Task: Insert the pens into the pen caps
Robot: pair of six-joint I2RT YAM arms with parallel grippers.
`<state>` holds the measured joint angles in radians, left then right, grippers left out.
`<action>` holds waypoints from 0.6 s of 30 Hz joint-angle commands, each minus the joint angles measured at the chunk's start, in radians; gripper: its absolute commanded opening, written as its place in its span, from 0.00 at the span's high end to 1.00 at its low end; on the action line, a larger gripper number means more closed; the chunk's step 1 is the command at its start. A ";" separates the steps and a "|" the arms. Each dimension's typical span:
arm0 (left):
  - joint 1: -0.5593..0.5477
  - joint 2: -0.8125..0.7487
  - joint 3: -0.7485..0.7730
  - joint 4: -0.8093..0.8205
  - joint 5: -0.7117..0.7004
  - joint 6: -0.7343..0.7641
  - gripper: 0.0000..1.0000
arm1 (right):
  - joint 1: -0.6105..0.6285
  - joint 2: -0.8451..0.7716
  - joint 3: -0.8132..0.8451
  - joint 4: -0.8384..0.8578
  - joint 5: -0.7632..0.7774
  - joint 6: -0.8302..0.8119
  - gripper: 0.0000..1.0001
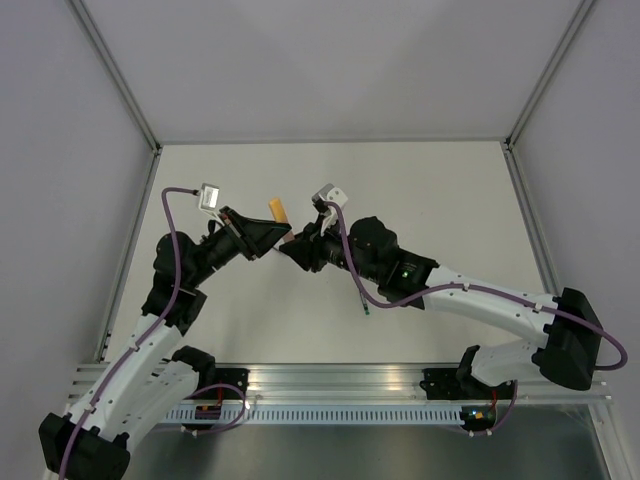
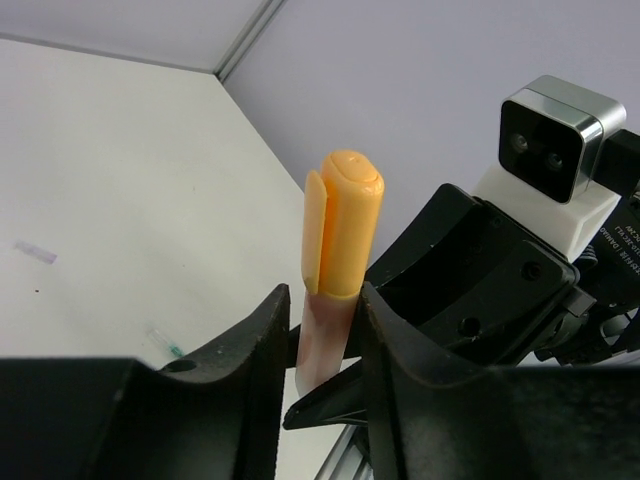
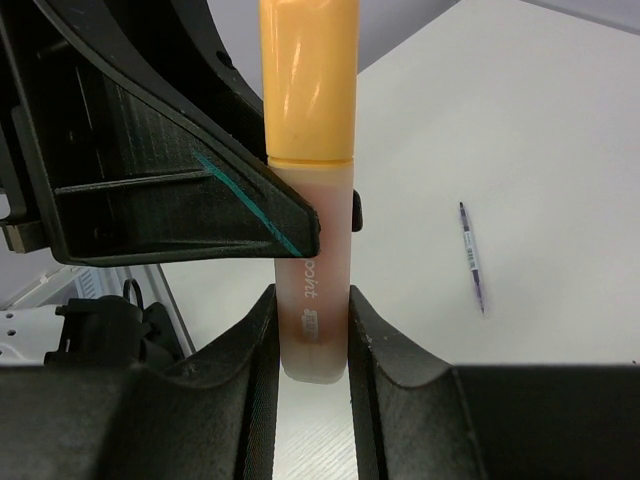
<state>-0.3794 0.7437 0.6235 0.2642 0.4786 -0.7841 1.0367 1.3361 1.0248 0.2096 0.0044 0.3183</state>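
Observation:
The pale orange pen stands between both grippers with the orange-yellow cap seated on its end. The cap also shows in the top view. My right gripper is shut on the pen's lower body. My left gripper is closed around the body just below the cap, and the cap sticks out past its fingertips. The two grippers meet nose to nose at mid-table, the left and the right. The dark thin pen lies on the table, also in the top view. A pen with a teal-green tip shows on the table.
The right arm's purple cable hangs over the green-tipped pen. Grey walls and metal frame posts bound the white table. An aluminium rail runs along the near edge.

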 commanded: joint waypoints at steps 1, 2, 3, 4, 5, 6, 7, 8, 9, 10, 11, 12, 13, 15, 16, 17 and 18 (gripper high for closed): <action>-0.003 -0.001 0.002 0.035 -0.012 -0.014 0.64 | 0.000 0.018 0.054 0.024 0.002 0.008 1.00; -0.003 -0.001 -0.002 0.033 -0.012 -0.014 0.66 | 0.002 0.020 0.052 0.028 0.005 0.011 1.00; -0.003 -0.001 -0.004 0.033 -0.012 -0.014 0.69 | 0.000 0.024 0.052 0.030 0.006 0.015 1.00; -0.003 -0.003 -0.008 0.033 -0.014 -0.012 0.71 | 0.000 0.028 0.052 0.031 0.008 0.013 1.00; -0.003 -0.004 -0.016 0.033 -0.017 -0.009 0.73 | 0.000 0.031 0.055 0.030 0.006 0.016 1.00; -0.003 -0.004 -0.018 0.033 -0.018 -0.009 0.76 | 0.002 0.037 0.057 0.025 0.005 0.018 1.00; -0.003 -0.006 -0.021 0.033 -0.020 -0.009 0.83 | 0.002 0.040 0.058 0.025 0.005 0.019 1.00; -0.003 -0.006 -0.024 0.033 -0.020 -0.009 0.88 | 0.000 0.041 0.060 0.024 0.000 0.019 1.00; -0.003 -0.007 -0.024 0.035 -0.018 -0.010 0.94 | 0.000 0.044 0.060 0.022 -0.001 0.019 1.00; -0.004 -0.007 -0.024 0.035 -0.015 -0.014 0.98 | 0.002 0.044 0.061 0.022 -0.001 0.022 1.00; -0.003 -0.010 -0.019 0.032 -0.012 -0.014 0.98 | 0.000 0.044 0.061 0.022 0.000 0.019 1.00; -0.003 -0.012 -0.018 0.030 -0.006 -0.014 0.98 | 0.002 0.043 0.063 0.017 -0.030 0.019 0.96; -0.003 -0.017 -0.016 0.035 0.015 -0.009 0.98 | 0.002 0.040 0.064 0.013 -0.043 0.012 0.92; -0.003 -0.035 -0.019 0.047 0.052 -0.009 0.98 | 0.000 0.029 0.058 -0.001 -0.075 -0.002 0.76; -0.003 -0.044 -0.024 0.072 0.069 -0.010 0.98 | 0.000 0.025 0.054 -0.003 -0.090 -0.010 0.72; -0.003 -0.052 -0.036 0.088 0.081 -0.015 0.98 | 0.002 0.018 0.049 -0.004 -0.101 -0.016 0.68; -0.003 -0.072 -0.042 0.102 0.095 -0.020 0.98 | 0.000 0.005 0.043 -0.003 -0.110 -0.018 0.67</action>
<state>-0.3752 0.7177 0.5930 0.2684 0.4633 -0.7818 1.0321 1.3693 1.0401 0.2016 -0.0257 0.3244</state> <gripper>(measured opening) 0.100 0.339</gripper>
